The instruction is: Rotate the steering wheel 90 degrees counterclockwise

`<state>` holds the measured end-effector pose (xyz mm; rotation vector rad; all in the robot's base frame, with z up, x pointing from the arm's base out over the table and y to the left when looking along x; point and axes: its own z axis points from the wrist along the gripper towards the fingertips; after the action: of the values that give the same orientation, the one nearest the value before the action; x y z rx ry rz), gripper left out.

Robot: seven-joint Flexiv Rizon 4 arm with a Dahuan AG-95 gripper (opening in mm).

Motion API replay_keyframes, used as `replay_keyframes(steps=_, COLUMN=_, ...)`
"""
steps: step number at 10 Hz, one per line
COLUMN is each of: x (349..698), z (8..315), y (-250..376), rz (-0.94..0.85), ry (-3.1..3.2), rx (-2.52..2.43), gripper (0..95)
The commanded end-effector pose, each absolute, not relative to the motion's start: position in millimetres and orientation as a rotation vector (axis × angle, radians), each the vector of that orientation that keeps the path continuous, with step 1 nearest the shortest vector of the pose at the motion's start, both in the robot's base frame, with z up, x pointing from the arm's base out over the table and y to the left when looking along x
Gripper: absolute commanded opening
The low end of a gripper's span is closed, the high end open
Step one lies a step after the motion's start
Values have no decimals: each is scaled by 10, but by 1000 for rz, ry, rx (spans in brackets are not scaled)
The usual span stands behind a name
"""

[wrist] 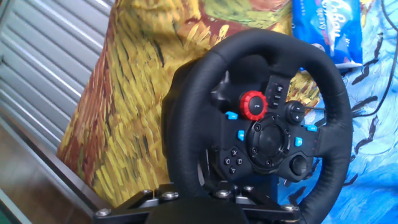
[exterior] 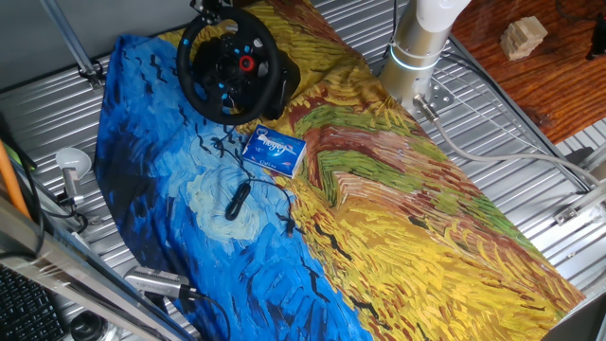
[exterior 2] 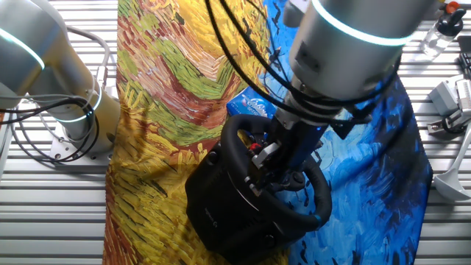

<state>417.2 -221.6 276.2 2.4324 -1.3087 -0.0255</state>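
The black round gaming steering wheel [exterior: 229, 64] with its dark spoked hub, red round knob and small blue buttons stands on a bulky black base at one end of the surface, which is a metal slatted table [exterior: 492, 180] draped with a painted cloth [exterior: 398, 218] in swirling blue and yellow. In the other fixed view the silver arm [exterior 2: 353, 44] comes down over the wheel [exterior 2: 274, 177], and the gripper [exterior 2: 283, 158] sits at the rim, away from the hub. Whether its fingers are apart or clamped on anything cannot be told, since cables and the wrist hide them.

The hand view looks straight at the wheel's face [wrist: 264, 118] from close by — the red knob lies up and left of the hub centre, with blue buttons around it and a dark pad of small keys below. The black metal fingers of the gripper show at the lower edge.

The first fixed view shows a small blue rectangular packet [exterior: 274, 150] lying just beside the wheel's base and a thin black cable with plug [exterior: 238, 200] curling on the blue part of the cloth. A second arm's pale pedestal [exterior: 418, 47] stands near the cloth's edge — beyond it lies a reddish wooden floor [exterior: 530, 85].
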Motion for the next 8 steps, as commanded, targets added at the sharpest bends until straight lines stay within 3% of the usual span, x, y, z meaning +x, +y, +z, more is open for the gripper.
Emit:
replay_keyframes(steps=1, x=4181, z=2763, y=-2219, rz=-49, ry=-1282, rx=2433, gripper=380)
replay_keyframes(steps=8, x=4191, z=2766, y=-2188, rz=-142, ry=-1361, rx=2390, gripper=380)
